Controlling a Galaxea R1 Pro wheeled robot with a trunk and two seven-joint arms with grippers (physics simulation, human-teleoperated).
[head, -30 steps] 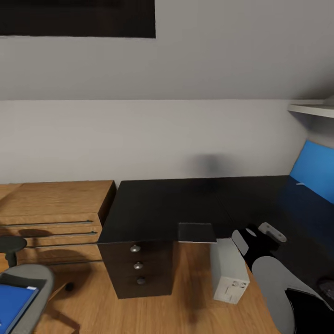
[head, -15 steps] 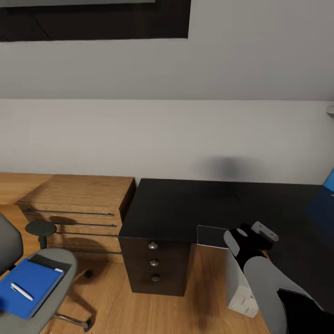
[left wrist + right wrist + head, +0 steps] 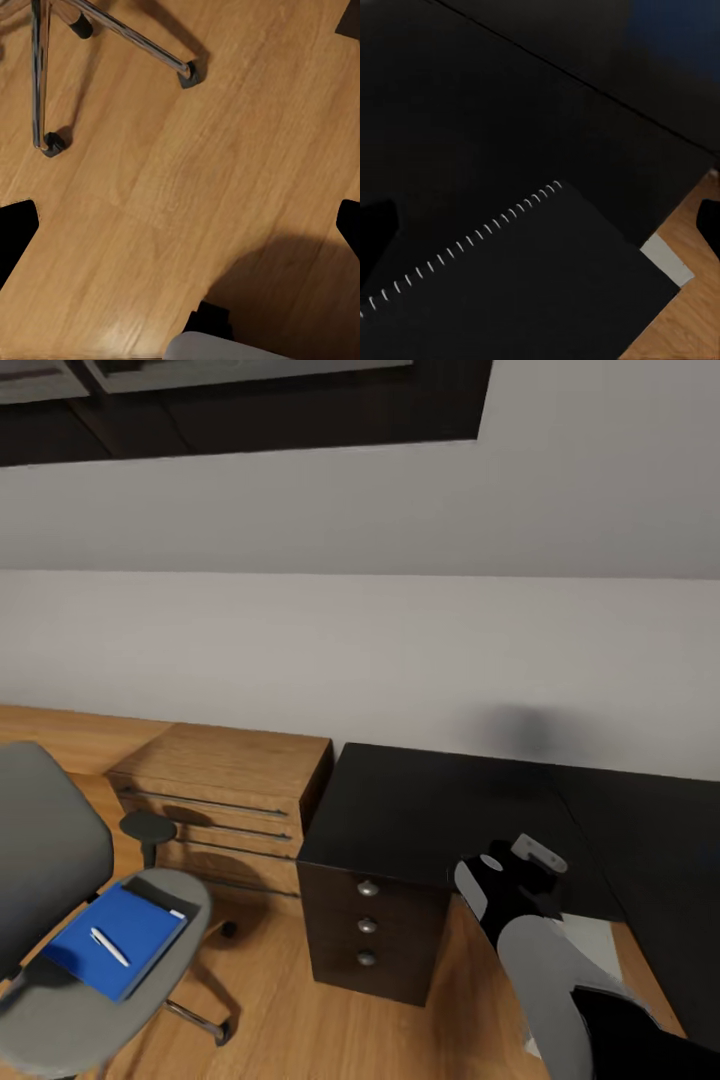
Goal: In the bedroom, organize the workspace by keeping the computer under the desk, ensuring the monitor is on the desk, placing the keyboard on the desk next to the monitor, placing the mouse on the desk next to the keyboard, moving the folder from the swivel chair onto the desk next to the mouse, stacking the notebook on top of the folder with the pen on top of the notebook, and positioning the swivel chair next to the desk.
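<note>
The grey swivel chair point(image 3: 45, 840) stands at the left on the wood floor. On its seat lies the blue folder point(image 3: 140, 920) with the white pen point(image 3: 108, 947) on top. The black desk point(image 3: 430, 810) fills the middle right, its three-knob drawer unit point(image 3: 367, 925) below. The notebook point(image 3: 532, 292), dark with a white spiral, overhangs the desk edge. My right gripper point(image 3: 542, 225) hovers open just above it. A corner of the pale computer point(image 3: 595, 945) peeks out under the desk. My left gripper point(image 3: 184, 232) hangs open over bare floor near the chair's chrome legs point(image 3: 127, 34).
A light wood drawer chest point(image 3: 225, 800) stands against the wall between chair and desk. The chair's casters point(image 3: 187, 73) lie close to my left gripper. My right forearm point(image 3: 540, 970) crosses the desk's front edge.
The head camera has swung left, so the whole picture slid right. The folder and pen on the chair came fully into view, and the blue wall panel left it.
</note>
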